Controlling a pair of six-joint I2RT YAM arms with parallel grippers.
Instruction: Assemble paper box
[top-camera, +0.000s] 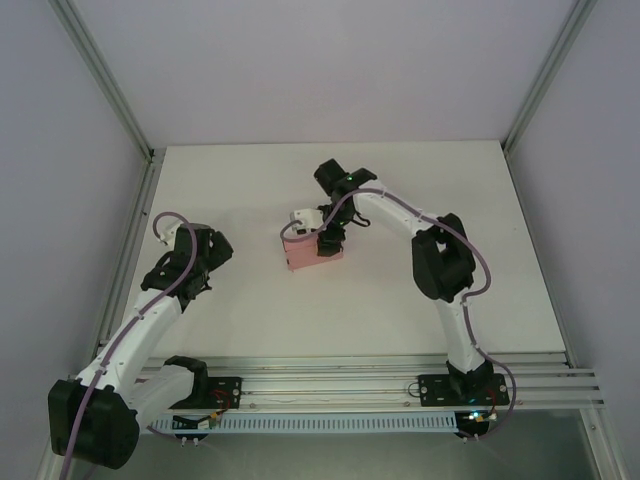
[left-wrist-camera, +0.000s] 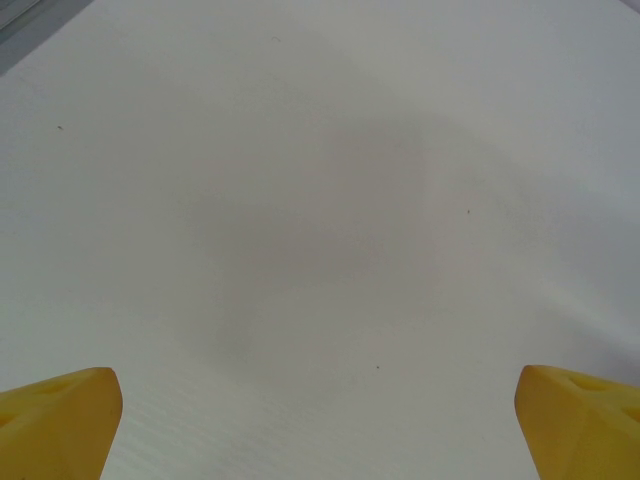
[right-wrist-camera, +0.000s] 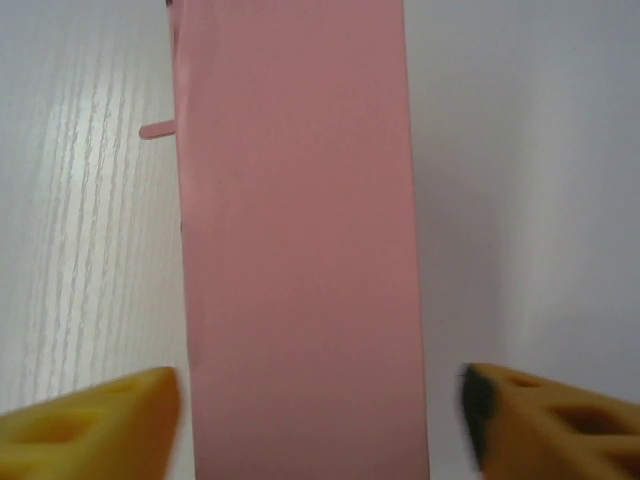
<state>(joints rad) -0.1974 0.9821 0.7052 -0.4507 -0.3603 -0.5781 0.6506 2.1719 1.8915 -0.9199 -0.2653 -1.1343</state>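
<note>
The paper box (top-camera: 305, 258) is a small pink folded box near the middle of the white table (top-camera: 400, 190). In the right wrist view the paper box (right-wrist-camera: 300, 200) runs as a smooth pink panel down the frame, with a thin tab poking out at its upper left. My right gripper (right-wrist-camera: 320, 380) straddles it from above, open, with a gap between the card and each yellow fingertip (right-wrist-camera: 120, 405). My left gripper (left-wrist-camera: 312, 385) hangs open over bare table at the left, well away from the box, nothing between its fingers.
Aluminium frame posts (top-camera: 110, 90) and white walls enclose the table on the left, right and back. A metal rail (top-camera: 330, 385) carrying both arm bases runs along the near edge. The left arm (top-camera: 150, 320) lies along the table's left side.
</note>
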